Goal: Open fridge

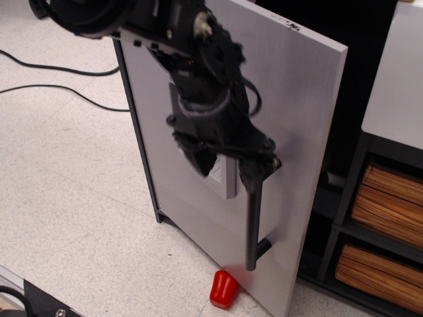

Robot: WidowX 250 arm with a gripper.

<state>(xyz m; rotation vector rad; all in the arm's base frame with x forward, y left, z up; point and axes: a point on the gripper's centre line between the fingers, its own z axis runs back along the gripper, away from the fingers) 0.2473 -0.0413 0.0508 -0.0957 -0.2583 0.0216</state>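
Opening step nearly finished: fridge (301, 125) door swung well out, dark inside visible. Gripper (254, 173) at top of handle (253, 221), fingers spread. Next: retreat clear of pepper (223, 289).

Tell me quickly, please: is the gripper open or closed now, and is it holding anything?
Gripper: at the top of the fridge handle; open, holding nothing.

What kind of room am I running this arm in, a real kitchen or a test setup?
Likely a lab mock-up, not a real kitchen: the fridge is toy-scale and stands on speckled floor tile, loose black cables trail across it, and a toy red pepper lies by the door.
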